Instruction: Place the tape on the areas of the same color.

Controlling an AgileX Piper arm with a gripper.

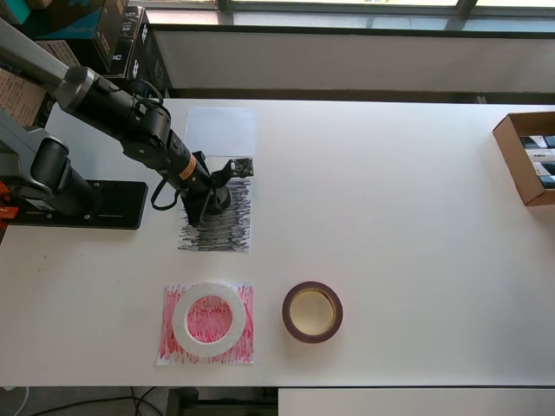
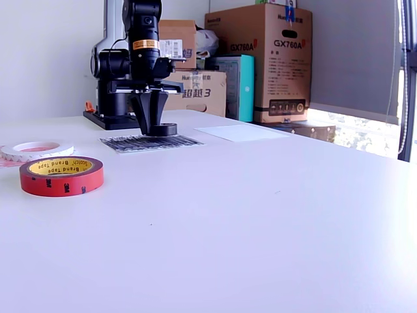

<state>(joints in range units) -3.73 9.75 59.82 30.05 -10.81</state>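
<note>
My gripper reaches down over the scribbled black patch and is shut on the small black roll, which is held just above the patch's upper part; the exterior view shows the gripper, the black roll and the black patch the same way. The wide white ring lies on the scribbled red patch, at the exterior view's left. The maroon ring with a tan core lies on bare table right of it in the overhead view, and looks red in the exterior view. The plain white patch is bare.
The arm's black base is bolted at the overhead view's left. An open cardboard box sits at the table's right edge. Stacked cartons stand behind the table in the exterior view.
</note>
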